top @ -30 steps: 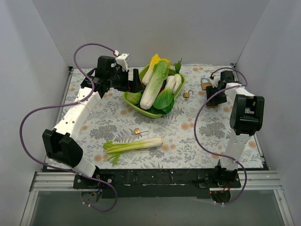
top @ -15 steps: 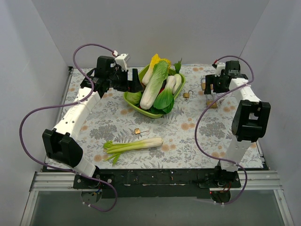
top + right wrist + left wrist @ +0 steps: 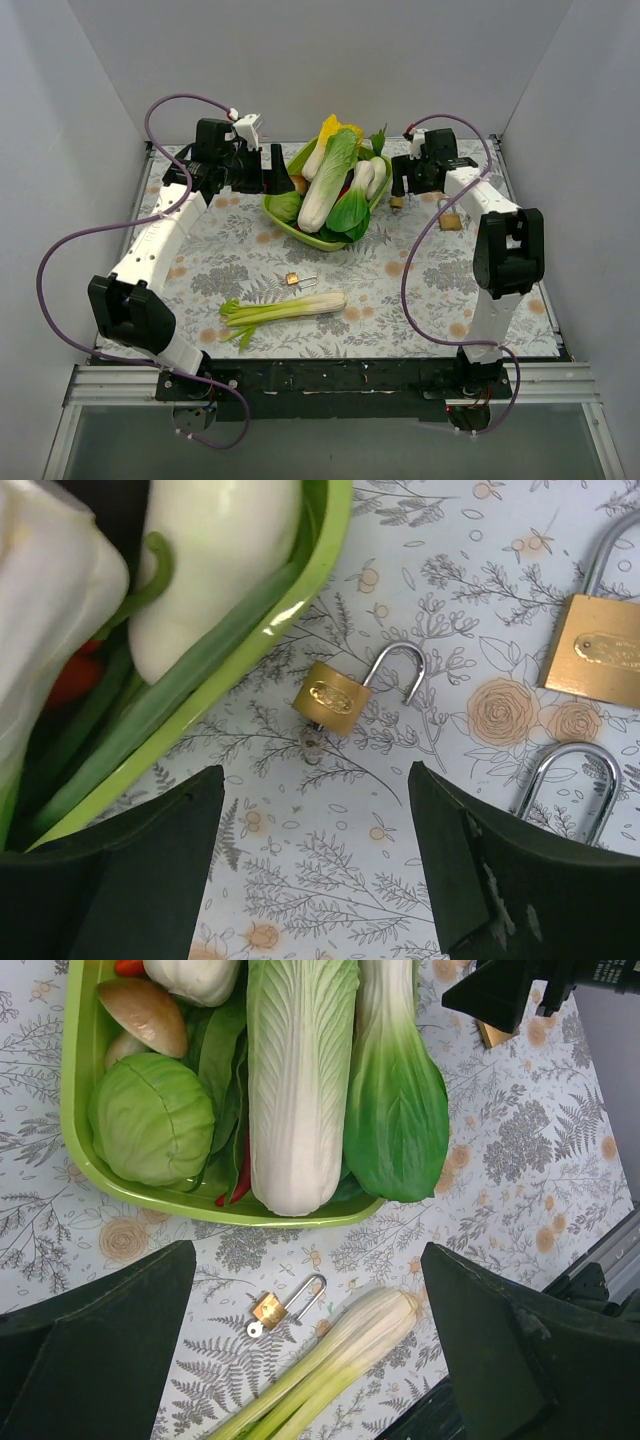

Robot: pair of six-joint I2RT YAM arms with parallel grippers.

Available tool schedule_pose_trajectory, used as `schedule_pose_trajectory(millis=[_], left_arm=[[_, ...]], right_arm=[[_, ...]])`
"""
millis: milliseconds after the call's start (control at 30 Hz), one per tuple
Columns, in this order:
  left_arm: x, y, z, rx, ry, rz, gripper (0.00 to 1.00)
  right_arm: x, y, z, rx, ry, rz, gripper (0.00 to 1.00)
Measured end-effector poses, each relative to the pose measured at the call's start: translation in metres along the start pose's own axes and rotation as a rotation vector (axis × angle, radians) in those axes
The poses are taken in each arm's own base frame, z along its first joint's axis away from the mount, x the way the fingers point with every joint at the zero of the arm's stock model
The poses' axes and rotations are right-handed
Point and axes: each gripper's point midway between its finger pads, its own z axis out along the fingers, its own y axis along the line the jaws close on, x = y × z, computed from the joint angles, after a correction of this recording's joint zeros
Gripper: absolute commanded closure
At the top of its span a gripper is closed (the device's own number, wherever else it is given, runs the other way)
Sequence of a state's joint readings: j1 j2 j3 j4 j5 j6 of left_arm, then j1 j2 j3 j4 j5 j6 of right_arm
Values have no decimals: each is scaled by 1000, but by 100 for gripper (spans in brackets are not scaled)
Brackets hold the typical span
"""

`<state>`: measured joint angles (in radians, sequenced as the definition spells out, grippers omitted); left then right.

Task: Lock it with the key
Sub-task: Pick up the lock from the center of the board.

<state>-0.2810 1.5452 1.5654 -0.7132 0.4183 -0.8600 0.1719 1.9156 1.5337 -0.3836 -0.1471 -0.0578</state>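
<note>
Just right of the green tray (image 3: pixel 300 590), far side of the table, lies the small padlock (image 3: pixel 345 695), shackle swung open, w/ what looks like the key (image 3: pixel 314 742) stuck in its body. My right gripper (image 3: pixel 315 800) hangs over it, fingers spread wide, nothing held. My left gripper (image 3: pixel 308 1255) is wide too, empty, at the tray's far left end. To do this reach well I'd centre on the brass body, not the shackle, and turn the wrist so the fingers close across its flat sides, leaving the key end free for turning. The tray rim is close on the left, so I'd drop straight down, no sideways sweep. The two bigger padlocks (image 3: pixel 605 645) sit to the right, apart enough, but I'd keep the right finger off them
</note>
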Motion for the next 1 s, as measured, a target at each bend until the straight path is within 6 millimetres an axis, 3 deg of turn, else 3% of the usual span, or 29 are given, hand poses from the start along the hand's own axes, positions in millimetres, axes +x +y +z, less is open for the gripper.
schedule_pose_trajectory(millis=[233, 433, 767, 1000], left_arm=[[4, 2, -1, -10, 16, -8, 2], [5, 4, -1, -21, 17, -9, 2], [12, 7, 1, -30, 37, -19, 2], [19, 13, 1, -48, 57, -31, 2]], right_arm=[[21, -20, 24, 113, 24, 73, 23], [44, -16, 46, 131, 66, 129, 24], [36, -2, 56, 130, 19, 164, 24], [49, -10, 73, 176, 38, 169, 27]])
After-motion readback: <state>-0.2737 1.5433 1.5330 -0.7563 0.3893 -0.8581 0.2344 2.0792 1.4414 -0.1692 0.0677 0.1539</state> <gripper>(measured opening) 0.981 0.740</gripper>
